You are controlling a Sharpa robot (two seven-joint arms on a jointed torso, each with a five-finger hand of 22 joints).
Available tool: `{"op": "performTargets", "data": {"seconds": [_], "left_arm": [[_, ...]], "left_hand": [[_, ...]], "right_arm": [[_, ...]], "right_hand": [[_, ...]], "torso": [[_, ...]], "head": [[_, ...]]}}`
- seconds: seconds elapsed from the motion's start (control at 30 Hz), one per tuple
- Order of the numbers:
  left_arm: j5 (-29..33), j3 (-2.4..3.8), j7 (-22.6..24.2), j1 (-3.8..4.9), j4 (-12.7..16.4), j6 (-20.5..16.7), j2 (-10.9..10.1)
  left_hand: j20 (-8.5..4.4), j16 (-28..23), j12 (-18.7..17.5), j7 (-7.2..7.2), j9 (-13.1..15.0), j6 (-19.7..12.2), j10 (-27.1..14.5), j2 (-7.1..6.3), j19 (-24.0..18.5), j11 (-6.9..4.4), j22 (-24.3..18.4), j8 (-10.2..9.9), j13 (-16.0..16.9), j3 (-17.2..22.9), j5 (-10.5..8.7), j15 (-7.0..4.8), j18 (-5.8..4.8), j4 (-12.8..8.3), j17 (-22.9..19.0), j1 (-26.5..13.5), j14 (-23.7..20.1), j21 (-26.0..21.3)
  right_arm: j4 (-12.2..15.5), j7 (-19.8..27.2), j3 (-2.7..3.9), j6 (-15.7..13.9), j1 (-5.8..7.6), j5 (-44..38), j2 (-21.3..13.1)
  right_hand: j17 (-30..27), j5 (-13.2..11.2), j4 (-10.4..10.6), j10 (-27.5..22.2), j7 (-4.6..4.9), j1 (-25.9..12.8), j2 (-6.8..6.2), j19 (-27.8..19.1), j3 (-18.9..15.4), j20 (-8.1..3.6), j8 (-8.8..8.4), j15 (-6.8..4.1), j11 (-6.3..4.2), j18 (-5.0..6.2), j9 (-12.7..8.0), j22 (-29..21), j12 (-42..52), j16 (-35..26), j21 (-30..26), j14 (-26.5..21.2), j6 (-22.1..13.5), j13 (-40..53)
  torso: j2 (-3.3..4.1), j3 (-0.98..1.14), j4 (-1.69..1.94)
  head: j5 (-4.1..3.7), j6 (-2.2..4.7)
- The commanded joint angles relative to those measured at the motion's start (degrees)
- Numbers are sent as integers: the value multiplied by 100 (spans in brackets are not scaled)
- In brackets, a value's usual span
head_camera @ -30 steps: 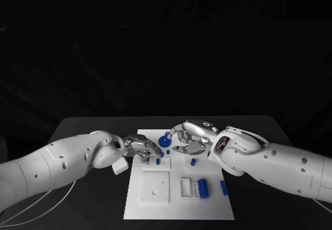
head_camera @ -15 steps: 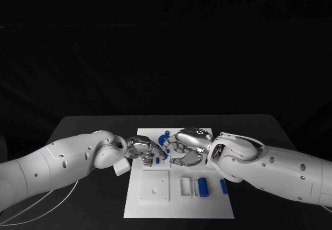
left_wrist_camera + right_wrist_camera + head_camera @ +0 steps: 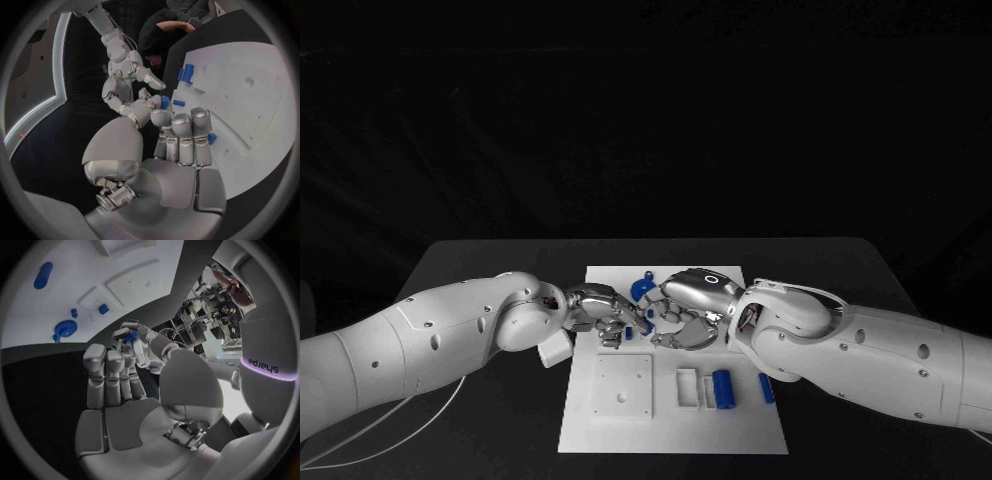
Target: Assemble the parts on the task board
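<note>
The small blue part sits between the 2 hands over the middle of the white task board, pinched in the left hand, while the right hand just beside it has curled fingers, but whether it grips I cannot tell.

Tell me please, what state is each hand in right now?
Left hand: pinching a small blue part between thumb and finger.
Right hand: fingers curled in, nothing visible in them.
</note>
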Motion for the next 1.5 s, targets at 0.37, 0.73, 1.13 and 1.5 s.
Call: {"op": "performTargets", "data": {"seconds": [0.37, 0.73, 1.13, 1.5], "left_arm": [[108, 3, 52, 5, 22, 152, -2], [117, 3, 73, 5, 30, 168, -5], [218, 3, 89, 5, 70, 202, -4], [260, 3, 121, 5, 71, 178, -12]], "left_hand": [[-530, 12, 13, -116, 711, 200, 15, 16, -35, -43, 39, 318, -10, 32, -21, -58, -5, 16, -8, -57, -9, -9], [-534, 13, 12, -119, 752, 190, 15, 4, -41, -45, 39, 322, -14, 42, -30, -60, -7, 2, -10, -52, -12, -11], [-535, 13, 11, -119, 778, 185, 15, 11, -46, -45, 40, 322, -17, 47, -50, -60, -10, 2, -12, -55, -15, -13], [-536, 16, 10, -118, 815, 176, 15, 26, -54, -44, 42, 320, -21, 53, -90, -58, -15, 2, -14, -60, -19, -14]], "right_arm": [[-28, -53, -11, -50, -12, -194, 11], [-21, -82, -11, -105, -16, -217, 10], [-39, -202, -14, -175, -24, -346, 54], [-45, -265, -20, -211, -35, -386, 56]], "right_hand": [[18, -667, 42, 23, -69, 137, 60, -11, 336, 28, 253, -78, -77, 737, 90, 99, 38, -49, 28, 23, 499, -43], [41, -688, 195, 50, -181, 99, 57, 11, 587, 8, 397, -179, -183, 737, 199, 102, 50, -47, 52, 31, 778, -60], [53, -688, 169, 55, -212, 69, -28, 20, 566, -8, 428, -210, -214, 737, 235, 106, 56, -42, 71, 38, 840, -62], [54, -607, 104, 16, -187, -104, -145, 7, 334, -37, 362, -188, -190, 737, 241, 96, 28, -67, 61, 32, 763, -80]], "torso": [[-3, 4, -6], [-3, 7, -7], [-2, 6, -3], [-2, 4, -2]], "head": [[3, -14], [-5, -26], [-16, -28], [-14, -33]]}}
